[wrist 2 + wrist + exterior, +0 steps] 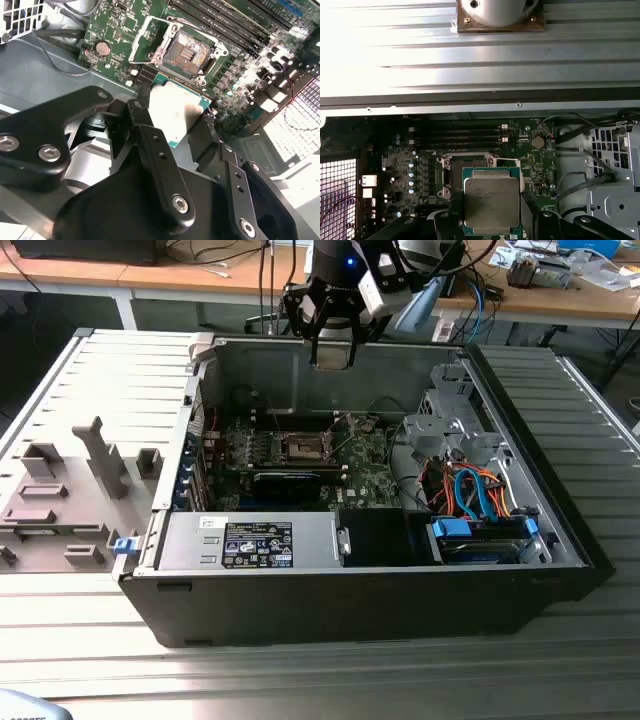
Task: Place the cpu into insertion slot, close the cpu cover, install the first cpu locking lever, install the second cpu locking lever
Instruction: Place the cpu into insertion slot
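My gripper hangs above the open computer case, near its back wall. It is shut on the cpu, a flat square chip with a silvery top and a green edge, held between the two black fingers. The first wrist view has the cpu level above the motherboard. The insertion slot lies open below, its dark centre bare inside a shiny metal rim. The cpu cover stands raised along one side of the slot, and a thin wire lever juts out beside it. In the first wrist view the chip hides part of the slot.
A black graphics card lies just in front of the socket, with a silver power supply nearer the camera. A drive cage with blue and orange cables fills the case on the exterior view's right. A grey fixture tray sits outside it.
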### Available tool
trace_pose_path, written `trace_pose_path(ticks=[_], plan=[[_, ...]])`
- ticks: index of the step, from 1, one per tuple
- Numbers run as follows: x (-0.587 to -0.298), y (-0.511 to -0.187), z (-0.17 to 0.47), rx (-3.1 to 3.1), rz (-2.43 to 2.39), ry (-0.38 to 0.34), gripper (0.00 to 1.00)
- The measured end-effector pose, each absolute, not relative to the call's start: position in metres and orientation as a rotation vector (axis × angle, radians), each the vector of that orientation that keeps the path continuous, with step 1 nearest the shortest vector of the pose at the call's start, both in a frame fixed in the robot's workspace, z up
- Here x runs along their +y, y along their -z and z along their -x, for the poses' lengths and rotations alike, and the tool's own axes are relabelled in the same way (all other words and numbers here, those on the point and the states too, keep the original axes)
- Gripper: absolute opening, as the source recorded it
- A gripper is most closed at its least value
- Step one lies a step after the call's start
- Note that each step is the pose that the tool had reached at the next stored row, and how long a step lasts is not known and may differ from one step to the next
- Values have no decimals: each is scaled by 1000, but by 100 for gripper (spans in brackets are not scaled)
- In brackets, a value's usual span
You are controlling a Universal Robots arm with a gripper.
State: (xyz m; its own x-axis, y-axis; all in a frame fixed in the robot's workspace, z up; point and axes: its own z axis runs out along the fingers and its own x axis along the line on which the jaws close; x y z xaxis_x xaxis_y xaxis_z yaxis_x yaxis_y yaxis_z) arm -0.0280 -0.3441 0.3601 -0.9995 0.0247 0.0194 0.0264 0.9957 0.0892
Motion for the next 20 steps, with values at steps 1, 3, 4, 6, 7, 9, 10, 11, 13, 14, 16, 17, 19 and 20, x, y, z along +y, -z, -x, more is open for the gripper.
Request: trace_pose_path(ticks=[1,3,4,6,7,9,10,11,13,14,16,17,19,20], plan=[[-344,-360,28,-3120,40,140,55],[-344,-359,28,-3120,40,140,55],[-344,-359,28,-3120,40,140,55],[-344,-359,28,-3120,40,140,55],[-344,-359,28,-3120,40,140,55],[-344,-358,28,-3120,40,140,55],[-344,-358,28,-3120,40,140,55],[-344,-358,28,-3120,40,140,55],[-344,-358,28,-3120,40,140,55],[-344,-358,28,-3120,40,140,55],[-344,-357,28,-3120,40,140,55],[-344,-357,28,-3121,40,132,55],[-344,-357,28,-3122,40,99,55],[-344,-357,28,-3122,41,87,55]])
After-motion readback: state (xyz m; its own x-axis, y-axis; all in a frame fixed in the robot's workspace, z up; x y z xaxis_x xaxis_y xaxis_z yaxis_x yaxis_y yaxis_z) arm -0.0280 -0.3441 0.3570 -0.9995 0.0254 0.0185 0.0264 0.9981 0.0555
